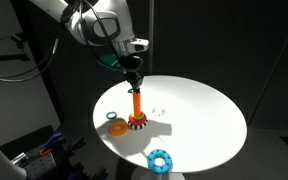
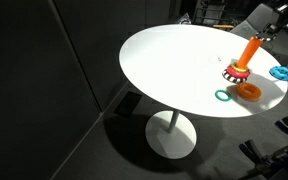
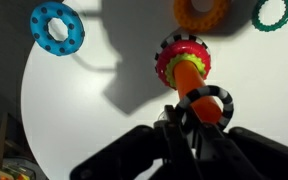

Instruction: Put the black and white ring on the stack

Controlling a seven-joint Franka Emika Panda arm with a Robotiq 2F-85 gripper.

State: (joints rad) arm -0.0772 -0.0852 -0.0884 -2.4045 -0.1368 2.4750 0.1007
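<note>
The stack is an orange peg (image 1: 138, 104) on a round red base with dark and white toothed edging (image 1: 137, 122). It stands off the table's centre in both exterior views (image 2: 246, 54). In the wrist view the peg (image 3: 189, 74) rises toward the camera. My gripper (image 3: 189, 128) is shut on the black and white ring (image 3: 222, 100). It holds the ring roughly flat at the peg's top, with the peg tip showing through the ring. In an exterior view my gripper (image 1: 134, 80) hangs directly above the peg.
An orange ring (image 1: 117, 127), a green ring (image 1: 111, 116) and a thick blue ring (image 1: 160, 160) lie on the round white table (image 1: 199, 115) near the stack. They also show in the wrist view: orange (image 3: 201, 10), green (image 3: 274, 14), blue (image 3: 57, 27). The surroundings are dark.
</note>
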